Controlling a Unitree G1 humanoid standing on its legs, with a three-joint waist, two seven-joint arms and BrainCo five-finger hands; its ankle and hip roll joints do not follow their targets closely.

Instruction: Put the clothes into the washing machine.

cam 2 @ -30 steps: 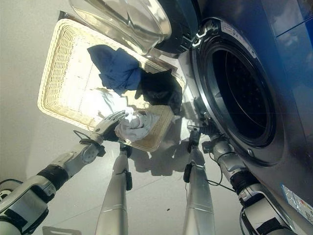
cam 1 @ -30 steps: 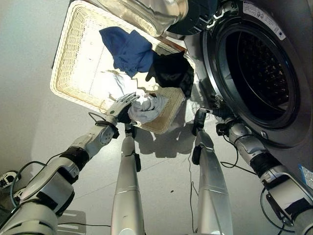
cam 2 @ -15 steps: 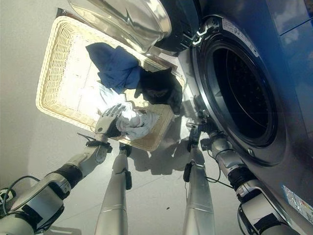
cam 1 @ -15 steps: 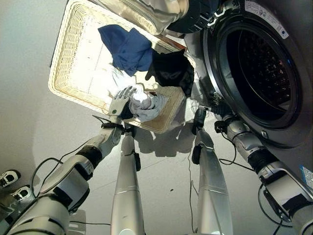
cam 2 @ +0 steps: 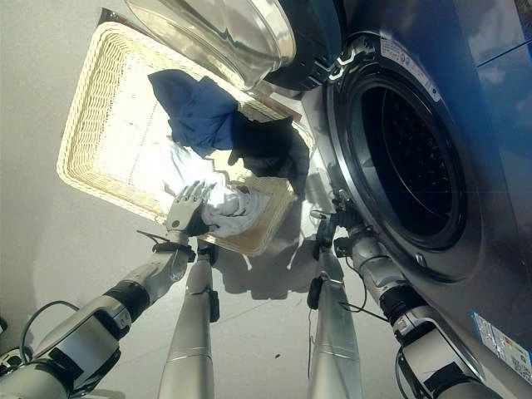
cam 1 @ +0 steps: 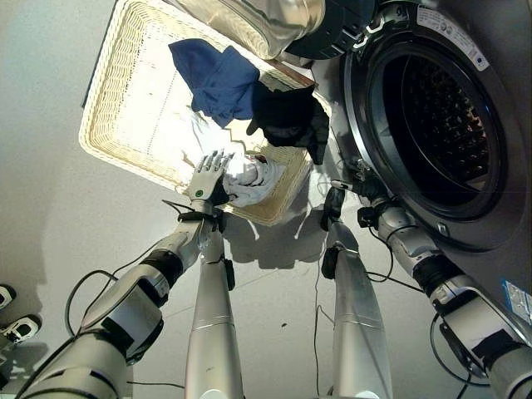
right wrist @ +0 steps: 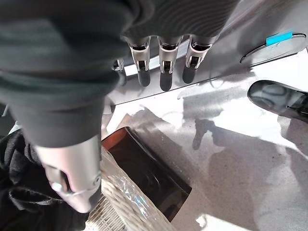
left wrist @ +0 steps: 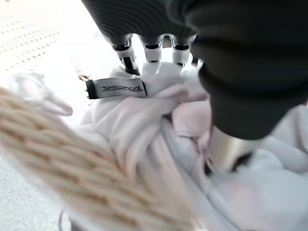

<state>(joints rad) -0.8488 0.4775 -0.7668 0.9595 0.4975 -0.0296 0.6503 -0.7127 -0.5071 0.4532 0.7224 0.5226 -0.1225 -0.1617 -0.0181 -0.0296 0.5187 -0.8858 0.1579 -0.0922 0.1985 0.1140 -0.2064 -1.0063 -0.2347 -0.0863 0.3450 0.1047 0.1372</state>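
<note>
A pale wicker basket (cam 1: pixel 108 100) lies on the floor left of the washing machine. In it lie a blue garment (cam 1: pixel 218 79), a black garment (cam 1: pixel 287 116) and a crumpled white garment (cam 1: pixel 258 176) by the near rim. My left hand (cam 1: pixel 206 176) rests on the white garment's left side with fingers straight and spread. In the left wrist view its fingers (left wrist: pixel 153 53) and thumb press into the white cloth (left wrist: pixel 144 130). My right hand (cam 1: pixel 366 204) hangs open and holds nothing, below the machine's round opening (cam 1: pixel 440 108).
The machine's glass door (cam 1: pixel 249 21) stands swung open over the basket's far end. Grey floor (cam 1: pixel 50 216) spreads left of and in front of the basket. A dark brown flat thing (right wrist: pixel 149 178) lies beside the basket's corner near the machine.
My left hand has moved slightly down on the white garment at the basket's near rim, and its fingers have spread. The right hand has barely moved.
</note>
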